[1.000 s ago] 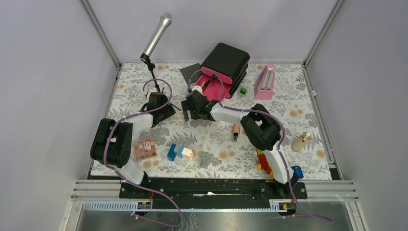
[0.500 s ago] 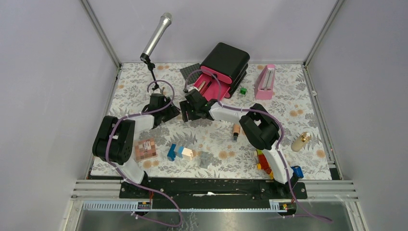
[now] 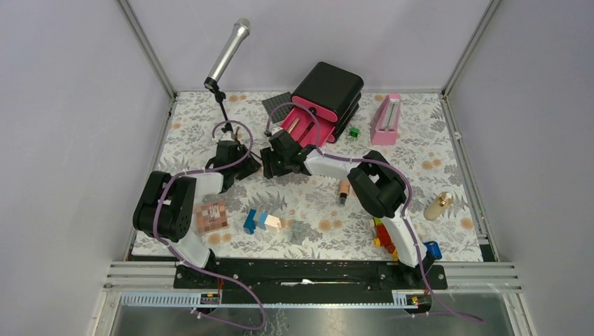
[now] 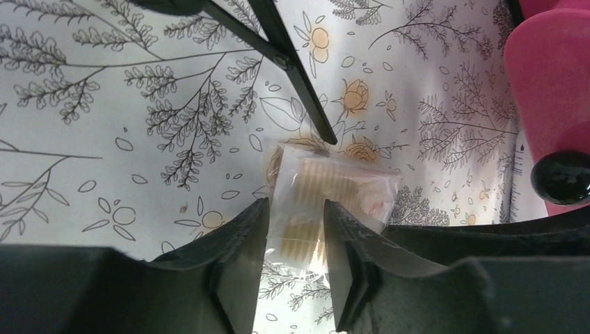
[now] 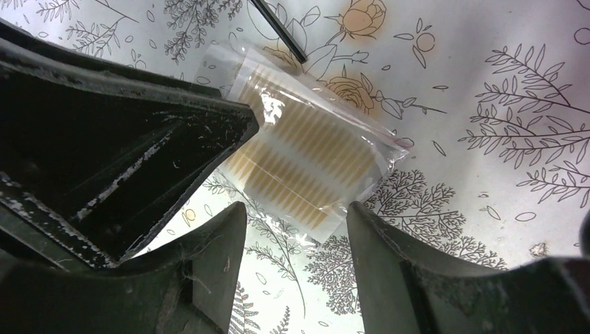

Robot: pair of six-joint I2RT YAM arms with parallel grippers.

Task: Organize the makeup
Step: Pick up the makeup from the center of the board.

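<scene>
Clear crinkly sachet (image 4: 334,188) of tan ribbed strips lies flat on the floral counter (image 3: 420,154), mid-back, near the black-pink case (image 3: 329,87). I see left fingers (image 4: 236,240) and right fingers (image 5: 393,268) open, straddling it. Thin stand leg (image 4: 292,69) ends at its edge.

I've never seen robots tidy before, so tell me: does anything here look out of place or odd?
Toy bricks lie scattered beside the brown palette. Odder: the left gripper and right gripper both hover, open, over the same small clear packet of tan strips.
</scene>
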